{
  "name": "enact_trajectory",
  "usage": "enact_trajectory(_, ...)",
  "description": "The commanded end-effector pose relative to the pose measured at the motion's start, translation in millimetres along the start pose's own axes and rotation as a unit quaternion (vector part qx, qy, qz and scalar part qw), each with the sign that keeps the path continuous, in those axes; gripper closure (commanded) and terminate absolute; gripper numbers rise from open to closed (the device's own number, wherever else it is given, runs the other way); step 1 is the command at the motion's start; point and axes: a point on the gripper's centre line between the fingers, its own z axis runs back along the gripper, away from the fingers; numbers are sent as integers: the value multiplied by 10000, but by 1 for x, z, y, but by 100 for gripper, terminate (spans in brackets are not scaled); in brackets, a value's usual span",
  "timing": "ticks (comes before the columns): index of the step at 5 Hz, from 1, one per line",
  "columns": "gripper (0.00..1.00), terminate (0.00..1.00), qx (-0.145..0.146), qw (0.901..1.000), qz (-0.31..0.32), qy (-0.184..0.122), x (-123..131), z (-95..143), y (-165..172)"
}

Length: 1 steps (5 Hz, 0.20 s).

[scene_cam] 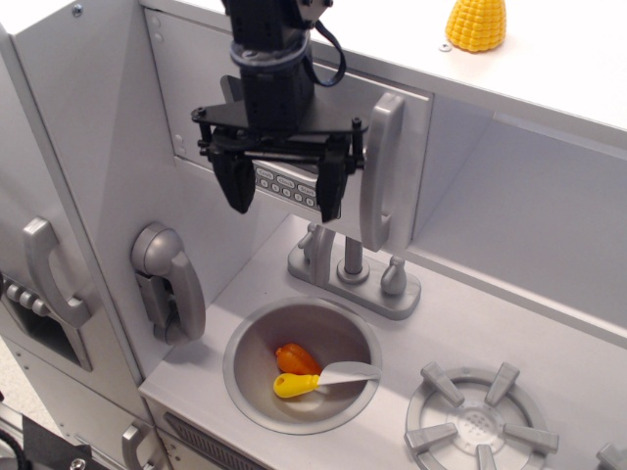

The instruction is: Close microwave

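Note:
The microwave [196, 78] is the upper box of the toy kitchen. Its silver-grey door lies flat against the box front, with a tall vertical grey handle [380, 168] at its right edge and small button rows [286, 185] low on the door. My black gripper [282, 193] hangs in front of the door, left of the handle. Its two fingers are spread wide and hold nothing. It partly hides the door's lower middle and the buttons.
A grey faucet [355, 274] stands below the door. A round sink [301, 364] holds an orange and a yellow toy piece. A wall phone [168, 280] is on the left, a stove burner [477, 421] at the right, a yellow corn [477, 23] on top.

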Motion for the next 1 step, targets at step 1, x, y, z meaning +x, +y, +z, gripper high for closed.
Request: enact_trajectory(1, 0, 100, 42, 9988, -466, -119, -32, 16, 27)
